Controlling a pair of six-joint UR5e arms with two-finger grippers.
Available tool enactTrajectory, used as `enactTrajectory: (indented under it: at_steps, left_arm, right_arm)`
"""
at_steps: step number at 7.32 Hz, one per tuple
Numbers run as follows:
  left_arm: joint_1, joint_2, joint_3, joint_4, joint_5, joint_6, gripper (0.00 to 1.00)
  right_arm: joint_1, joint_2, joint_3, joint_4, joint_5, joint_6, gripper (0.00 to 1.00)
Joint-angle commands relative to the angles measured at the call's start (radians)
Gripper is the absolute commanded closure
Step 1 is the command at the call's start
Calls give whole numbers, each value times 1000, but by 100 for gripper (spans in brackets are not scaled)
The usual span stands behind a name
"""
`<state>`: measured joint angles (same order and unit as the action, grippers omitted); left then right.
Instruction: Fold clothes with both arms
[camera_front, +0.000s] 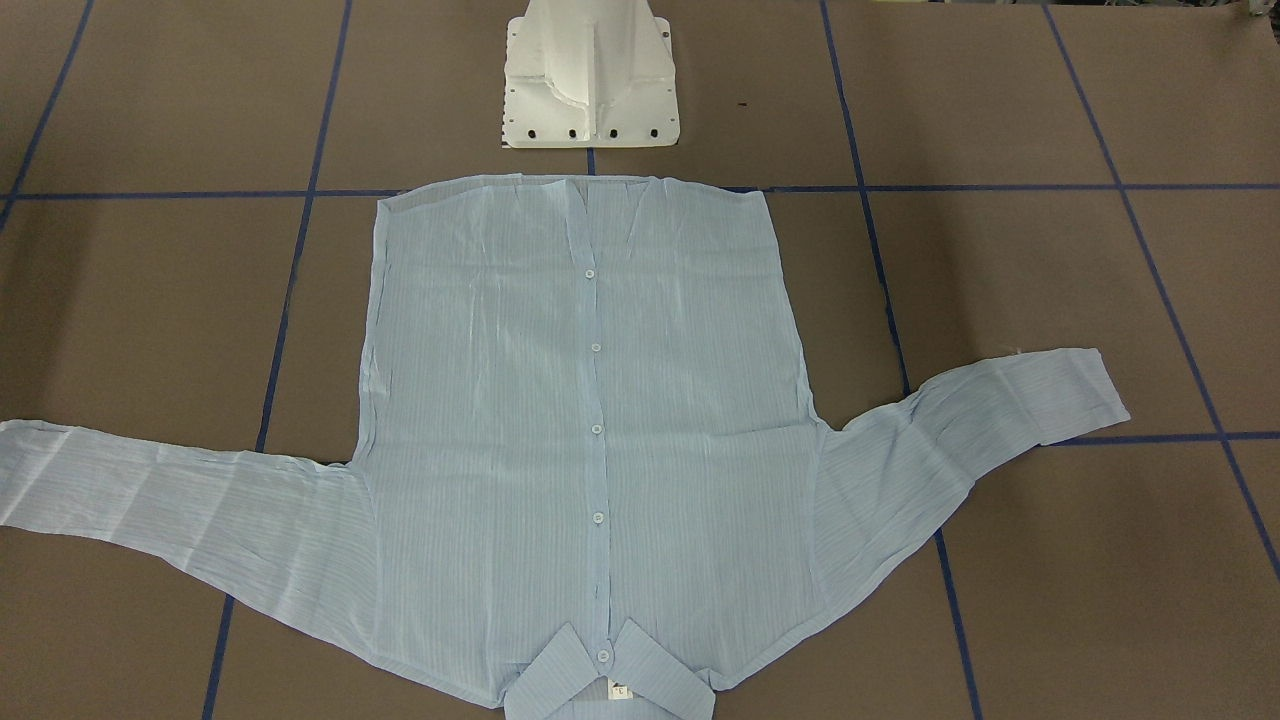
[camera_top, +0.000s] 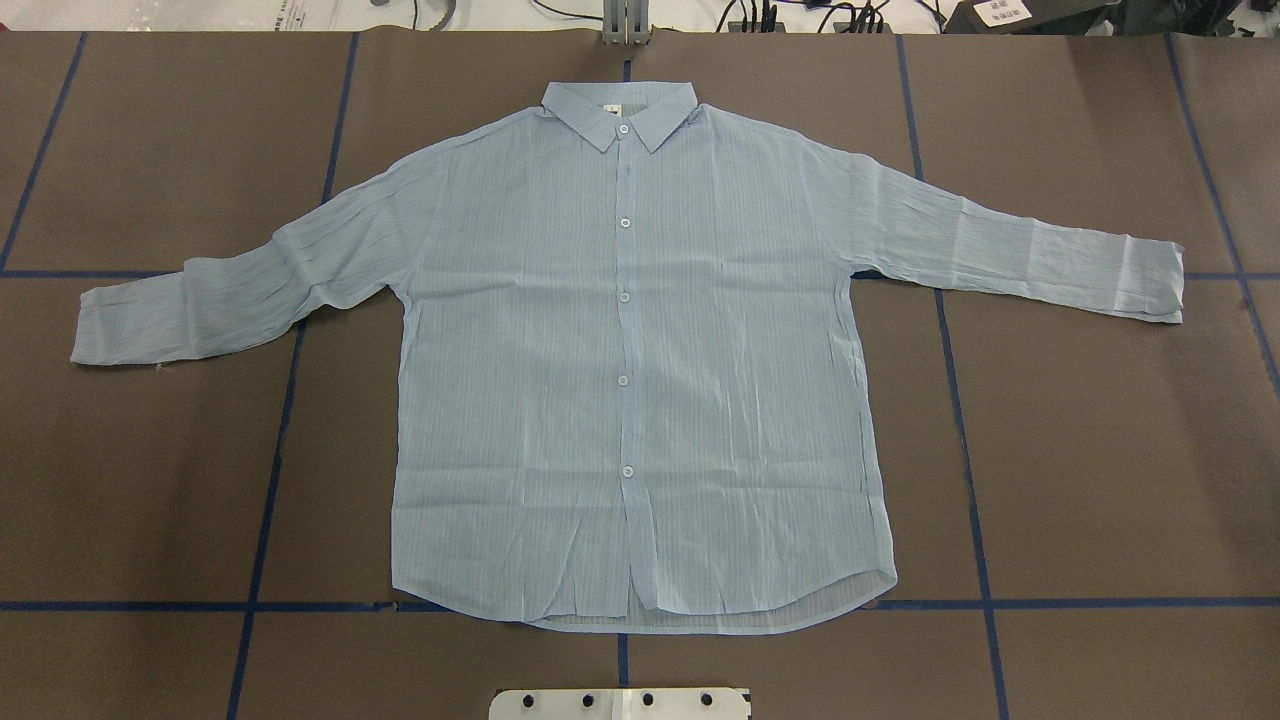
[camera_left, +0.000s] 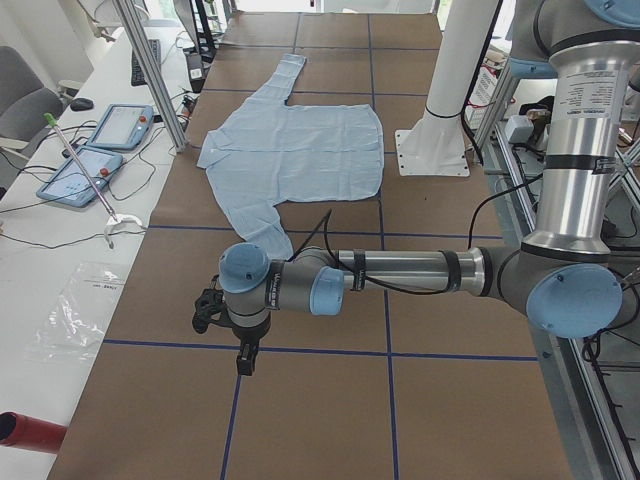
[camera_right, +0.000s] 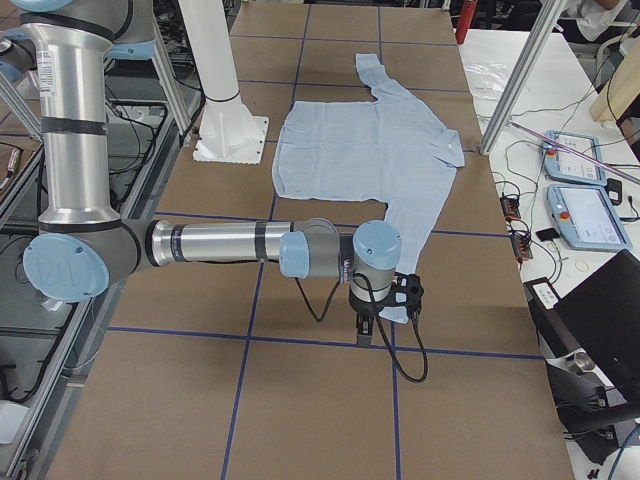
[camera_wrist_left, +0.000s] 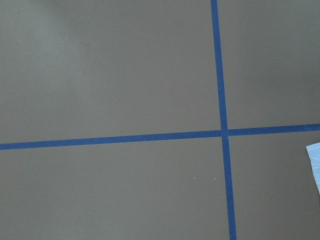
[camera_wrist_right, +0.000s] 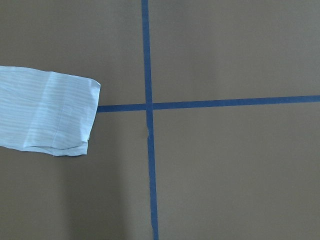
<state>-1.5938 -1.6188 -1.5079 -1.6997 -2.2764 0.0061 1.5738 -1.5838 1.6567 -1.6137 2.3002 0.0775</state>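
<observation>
1. The shirt (camera_top: 620, 380) lies flat and buttoned-side up in the middle of the table (camera_top: 1100, 450). Its sleeves are spread wide and its collar (camera_top: 618, 110) points away from the white base (camera_front: 590, 75).
2. The left claw (camera_left: 243, 358) hangs over the table near one cuff. It holds nothing, but its opening cannot be told.
3. The right claw (camera_right: 362, 330) hangs near the other cuff, and it is likewise empty, its opening again one that cannot be told.
</observation>
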Motion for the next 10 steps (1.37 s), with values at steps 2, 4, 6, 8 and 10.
enactTrajectory:
  at_steps: [2, 4, 6, 8, 10]
  left_arm:
    - [0, -1, -2, -2, -2, 2, 0]
    - [3, -7, -6, -88, 0, -5, 0]
    - [8, -35, -8, -168, -5, -5, 0]
    - [24, -27, -9, -321, -8, -9, 0]
    - [110, -42, -6, -331, -55, -98, 0]
  right_arm:
    - [0, -1, -2, 0, -5, 1, 0]
    - [0, 1, -12, 0, -4, 1, 0]
    - [-5, 17, -37, 11, 2, -1, 0]
    - [-18, 27, -38, 116, 10, 4, 0]
    - [-58, 38, -102, 206, 30, 45, 0]
